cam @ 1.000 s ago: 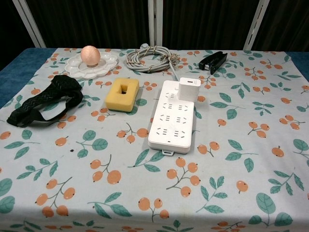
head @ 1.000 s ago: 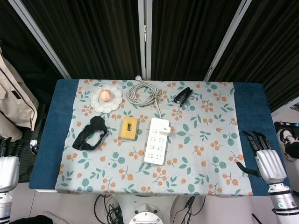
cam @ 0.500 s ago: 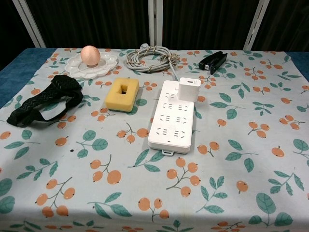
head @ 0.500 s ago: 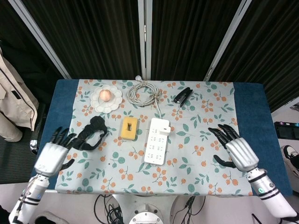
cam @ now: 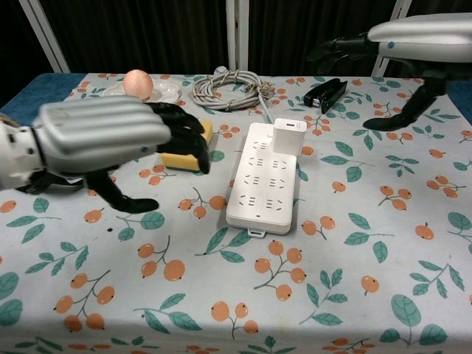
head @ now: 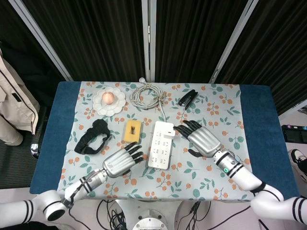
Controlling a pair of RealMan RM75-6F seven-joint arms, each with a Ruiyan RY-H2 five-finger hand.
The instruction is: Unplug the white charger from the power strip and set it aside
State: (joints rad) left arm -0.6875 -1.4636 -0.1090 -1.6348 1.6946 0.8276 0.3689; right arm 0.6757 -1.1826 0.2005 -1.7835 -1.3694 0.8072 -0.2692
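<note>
The white charger [cam: 288, 136] stands plugged into the far end of the white power strip [cam: 264, 186], also seen as charger [head: 170, 134] on power strip [head: 161, 145] in the head view. My left hand [head: 122, 162] hovers open just left of the strip's near end, fingers spread toward it; in the chest view this left hand [cam: 110, 136] fills the left side. My right hand [head: 203, 140] hangs open just right of the charger, fingertips close to it, not touching. In the chest view the right hand [cam: 398, 40] is high at the upper right.
A yellow sponge [head: 133, 131] lies left of the strip, a black band [head: 92, 137] further left. A white dish with an egg [head: 109, 99], a coiled grey cable [head: 147, 96] and a black stapler [head: 188, 97] sit along the far side. The floral cloth [head: 206, 172] covers the table.
Both hands have swung in from the table's sides toward the power strip, the left to its near left, the right beside the charger. The charger and strip have not moved.
</note>
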